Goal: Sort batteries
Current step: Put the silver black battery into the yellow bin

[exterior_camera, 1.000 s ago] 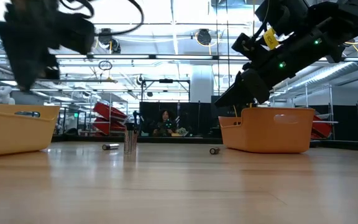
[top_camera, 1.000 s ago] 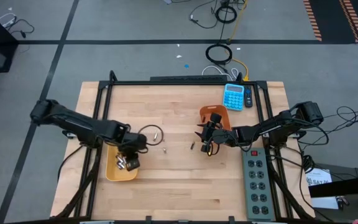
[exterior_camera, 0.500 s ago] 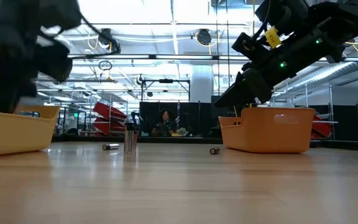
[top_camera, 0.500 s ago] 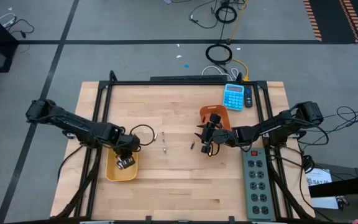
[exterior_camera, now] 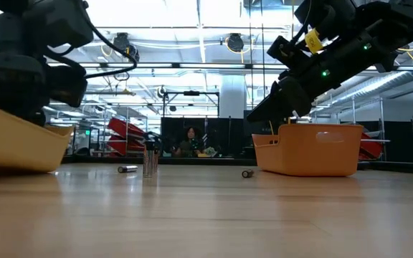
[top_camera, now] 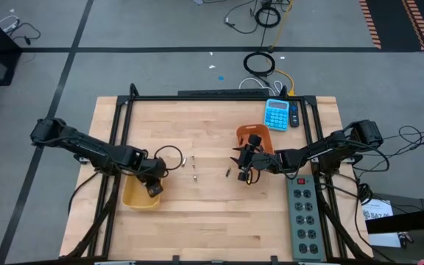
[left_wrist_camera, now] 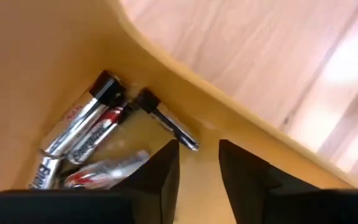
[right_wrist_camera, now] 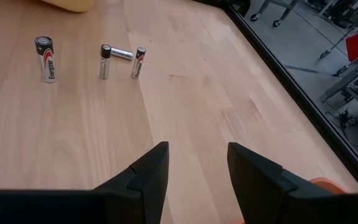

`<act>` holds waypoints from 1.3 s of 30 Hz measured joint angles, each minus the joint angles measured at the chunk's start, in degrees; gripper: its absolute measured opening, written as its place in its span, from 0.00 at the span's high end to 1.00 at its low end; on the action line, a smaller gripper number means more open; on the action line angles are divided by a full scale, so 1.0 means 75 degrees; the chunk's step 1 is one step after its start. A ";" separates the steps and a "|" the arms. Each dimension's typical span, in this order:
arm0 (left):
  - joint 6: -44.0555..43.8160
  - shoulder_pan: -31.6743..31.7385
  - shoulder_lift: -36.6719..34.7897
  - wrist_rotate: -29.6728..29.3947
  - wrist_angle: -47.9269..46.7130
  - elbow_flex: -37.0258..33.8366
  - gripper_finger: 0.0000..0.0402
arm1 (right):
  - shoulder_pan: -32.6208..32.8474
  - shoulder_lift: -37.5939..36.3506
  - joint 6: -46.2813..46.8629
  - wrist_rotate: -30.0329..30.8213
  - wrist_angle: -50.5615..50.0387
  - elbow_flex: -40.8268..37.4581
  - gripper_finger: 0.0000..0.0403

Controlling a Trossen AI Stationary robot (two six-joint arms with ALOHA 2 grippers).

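Even, bright overhead light falls on the table [top_camera: 219, 213] in the high view, with only soft, short shadows under the arms. In the low view, ceiling lights blow out to white glare, and the near tabletop carries a pale sheen. The near yellow bin [exterior_camera: 16, 147] is out of focus. The left wrist view is soft, its batteries [left_wrist_camera: 82, 127] slightly blurred. The right wrist view is sharp.

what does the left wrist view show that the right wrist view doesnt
Only the left wrist view shows inside the yellow bin: silvery batteries piled in its corner, with the open left pincer just above them. Only the right wrist view shows loose batteries on the bare table, one upright, beyond the open, empty right pincer. Both show light wood tabletop and a yellow bin.
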 joint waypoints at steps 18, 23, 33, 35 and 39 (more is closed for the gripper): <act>-0.0186 0.0023 0.0003 0.0224 -0.0026 0.0377 0.63 | 0.0000 0.0000 -0.0012 0.0003 0.0006 0.0000 0.62; -0.0186 0.0020 0.0003 0.0235 -0.0068 0.0469 0.59 | 0.0000 0.0000 -0.0017 0.0000 0.0008 0.0000 0.62; -0.0222 0.0022 0.0000 0.0867 -0.0724 0.0479 0.49 | -0.0001 0.0000 -0.0020 -0.0155 0.0057 0.0000 0.62; -0.0161 0.0021 0.0000 0.1149 -0.0977 0.0596 0.49 | 0.0000 0.0000 -0.0019 -0.0158 0.0057 0.0000 0.62; 0.0150 -0.0021 0.0000 0.1102 -0.1837 0.1217 0.49 | 0.0000 0.0000 -0.0018 -0.0160 0.0063 0.0000 0.62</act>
